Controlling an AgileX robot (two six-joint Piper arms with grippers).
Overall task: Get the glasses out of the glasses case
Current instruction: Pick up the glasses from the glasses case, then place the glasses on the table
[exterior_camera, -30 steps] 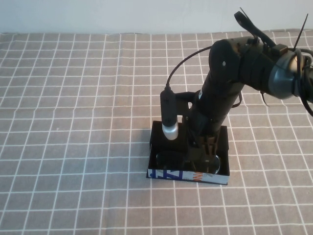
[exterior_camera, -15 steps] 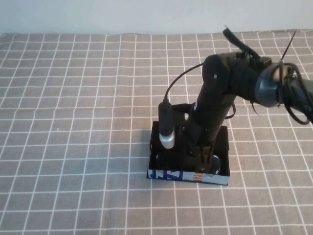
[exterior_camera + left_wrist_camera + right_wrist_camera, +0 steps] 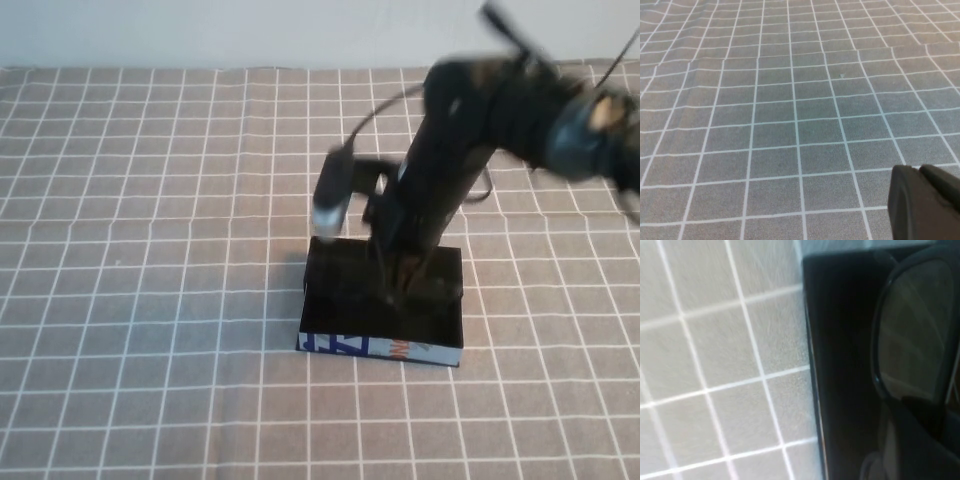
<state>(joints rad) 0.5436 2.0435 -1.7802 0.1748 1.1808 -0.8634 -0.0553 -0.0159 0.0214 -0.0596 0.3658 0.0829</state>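
One arm works: the right gripper (image 3: 400, 285) has lifted since a second ago, its jaws above the glasses case (image 3: 382, 305) on the worktop (image 3: 150, 300). Whether they are closed on the glasses (image 3: 912, 330) I cannot tell; one lens shows close under them, over the case's black interior. Extraction seems underway. Front print is blue and orange, unreadable. The left gripper (image 3: 925, 202) hovers over bare cloth, jaws unclear.

glasses (image 3: 912, 335) cut by frame edge, right claw (image 3: 400, 285) blurred
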